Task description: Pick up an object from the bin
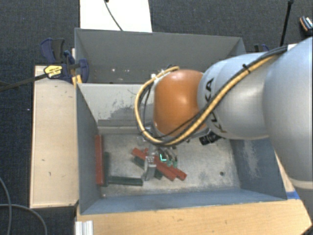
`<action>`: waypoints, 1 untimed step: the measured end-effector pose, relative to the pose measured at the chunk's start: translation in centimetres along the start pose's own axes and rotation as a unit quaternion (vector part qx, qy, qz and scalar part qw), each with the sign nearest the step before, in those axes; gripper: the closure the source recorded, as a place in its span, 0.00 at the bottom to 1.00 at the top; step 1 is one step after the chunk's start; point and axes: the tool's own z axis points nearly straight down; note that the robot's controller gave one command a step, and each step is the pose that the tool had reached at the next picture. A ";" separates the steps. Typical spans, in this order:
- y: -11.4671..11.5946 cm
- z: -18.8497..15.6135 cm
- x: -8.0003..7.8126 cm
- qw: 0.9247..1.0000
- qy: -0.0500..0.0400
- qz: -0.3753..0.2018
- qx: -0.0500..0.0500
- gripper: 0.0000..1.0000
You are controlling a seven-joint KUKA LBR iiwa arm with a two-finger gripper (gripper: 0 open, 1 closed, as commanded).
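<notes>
The end effector, clenched or released I cannot tell, sits low in the bin with a red stick just beside it, seemingly mid-grasp, next needing a firm grip and lift.

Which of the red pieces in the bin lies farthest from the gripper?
The long red bar, which lies along the left wall of the bin. The two shorter red pieces lie right by the gripper, in the middle of the floor.

The silver arm reaches in from the right. Its orange-covered wrist, looped with cable, hangs over the bin's middle. The gripper points down, low over the bin floor.
</notes>
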 end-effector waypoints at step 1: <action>-4.6 7.6 -1.4 0.998 -0.002 0.060 0.001 0.00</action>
